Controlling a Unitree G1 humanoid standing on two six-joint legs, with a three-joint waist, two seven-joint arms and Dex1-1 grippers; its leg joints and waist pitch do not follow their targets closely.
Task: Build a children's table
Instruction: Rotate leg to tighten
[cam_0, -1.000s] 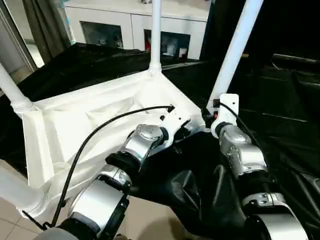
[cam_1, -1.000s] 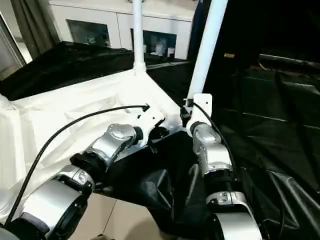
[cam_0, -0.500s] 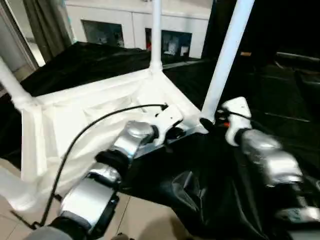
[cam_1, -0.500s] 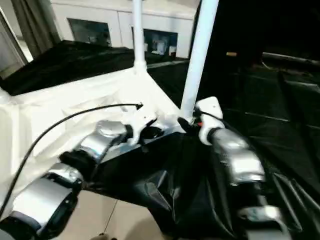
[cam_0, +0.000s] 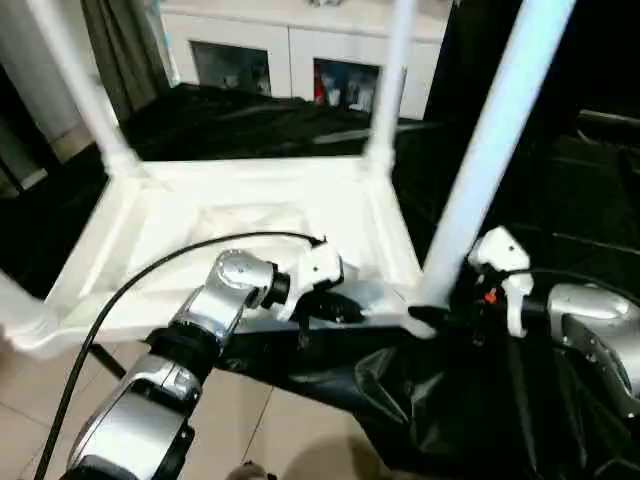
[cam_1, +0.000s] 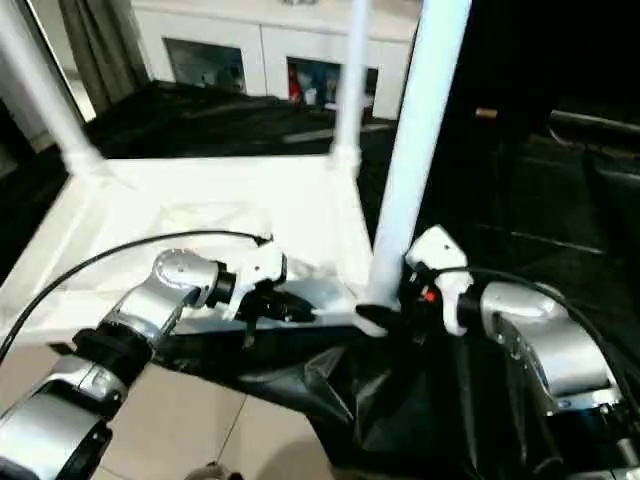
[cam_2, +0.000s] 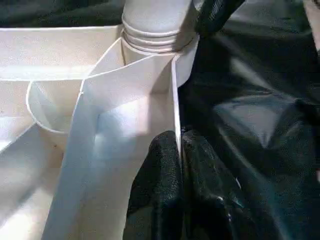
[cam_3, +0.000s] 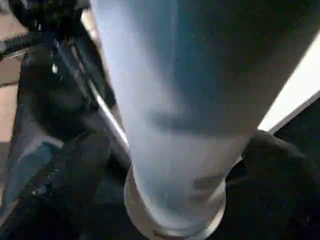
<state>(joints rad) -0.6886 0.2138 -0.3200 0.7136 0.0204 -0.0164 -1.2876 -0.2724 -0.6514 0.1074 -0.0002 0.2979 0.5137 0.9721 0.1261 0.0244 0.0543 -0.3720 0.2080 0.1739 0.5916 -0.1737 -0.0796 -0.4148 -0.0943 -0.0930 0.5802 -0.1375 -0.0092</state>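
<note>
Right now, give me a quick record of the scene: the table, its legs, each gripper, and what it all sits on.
tabletop: white tabletop lying upside down, ribbed underside up
legs: upright in the corner sockets; near right leg, far right leg, far left leg
left gripper: left gripper shut on the tabletop's rim, near the near right socket
right gripper: right gripper at the base of the near right leg, fingers on either side of it
surface: black sheet
</note>
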